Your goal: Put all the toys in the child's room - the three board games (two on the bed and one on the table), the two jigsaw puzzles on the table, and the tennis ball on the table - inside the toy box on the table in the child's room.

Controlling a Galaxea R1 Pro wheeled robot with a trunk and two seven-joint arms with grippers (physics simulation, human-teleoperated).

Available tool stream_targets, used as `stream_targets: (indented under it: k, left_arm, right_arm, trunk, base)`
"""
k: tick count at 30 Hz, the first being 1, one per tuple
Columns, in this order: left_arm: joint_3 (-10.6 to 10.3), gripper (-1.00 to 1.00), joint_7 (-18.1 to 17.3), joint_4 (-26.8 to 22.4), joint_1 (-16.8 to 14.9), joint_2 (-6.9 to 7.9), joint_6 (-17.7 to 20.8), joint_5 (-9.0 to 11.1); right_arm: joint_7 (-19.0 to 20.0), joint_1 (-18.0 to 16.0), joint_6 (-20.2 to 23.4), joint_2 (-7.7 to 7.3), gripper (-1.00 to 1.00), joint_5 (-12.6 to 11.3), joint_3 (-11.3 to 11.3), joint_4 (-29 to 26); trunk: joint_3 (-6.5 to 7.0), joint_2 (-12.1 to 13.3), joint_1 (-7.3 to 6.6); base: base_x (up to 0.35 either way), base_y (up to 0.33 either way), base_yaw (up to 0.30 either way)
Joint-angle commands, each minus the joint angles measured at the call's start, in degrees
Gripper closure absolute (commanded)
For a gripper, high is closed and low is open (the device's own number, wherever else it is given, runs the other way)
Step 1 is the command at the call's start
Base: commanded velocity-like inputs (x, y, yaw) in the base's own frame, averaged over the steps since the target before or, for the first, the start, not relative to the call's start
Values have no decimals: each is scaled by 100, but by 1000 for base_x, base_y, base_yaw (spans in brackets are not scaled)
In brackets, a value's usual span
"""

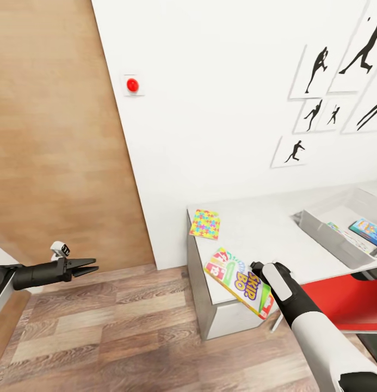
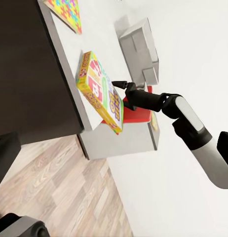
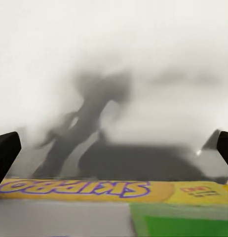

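Glossy pale grey, the speckled table (image 1: 264,228) fills the centre right of the head view, and the yellow-edged Skip-Bo board game box (image 1: 239,280) is held over its front edge, one corner hanging out over the wood-plank floor (image 1: 128,337). Right beside that box, lower centre-right, sits the black right gripper (image 1: 257,268) on its white arm, gripping the box's far edge. Its wrist camera shows two dark fingers (image 3: 6,153) spread wide at either border with the box's yellow side between them, so the jaws stand apart. Further back on the tabletop, centre frame, lies the small flat jigsaw puzzle square in yellow, pink, blue and green (image 1: 205,224), well apart from that gripper. At the far right edge is the light grey open-topped toy box (image 1: 332,239), a blue game box (image 1: 368,231) lying inside. Over at lower left, the black left gripper (image 1: 86,267) hangs above the floor, fingers slightly parted, holding nothing.
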Motion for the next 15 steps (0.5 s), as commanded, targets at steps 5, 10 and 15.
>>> stream_targets:
  k: [5,10,15]
  left_arm:
    - [-4,-100,-21,-1,-5,2,63,1]
    - [-10,-100,-21,-1,-5,0,65,-2]
    - [-8,-100,-21,-1,-5,-1,67,-2]
  right_arm:
    - [-44,1,18,-5,-100,-129,19,-3]
    - [-44,1,17,-5,-100,-129,135,-4]
    - [-44,1,16,-5,-100,-129,275,-3]
  trunk:
    - [-12,-9,4]
    - [-12,-9,4]
    - [-12,-9,4]
  base:
    - [0,148,0]
    - [0,93,0]
    - [0,114,0]
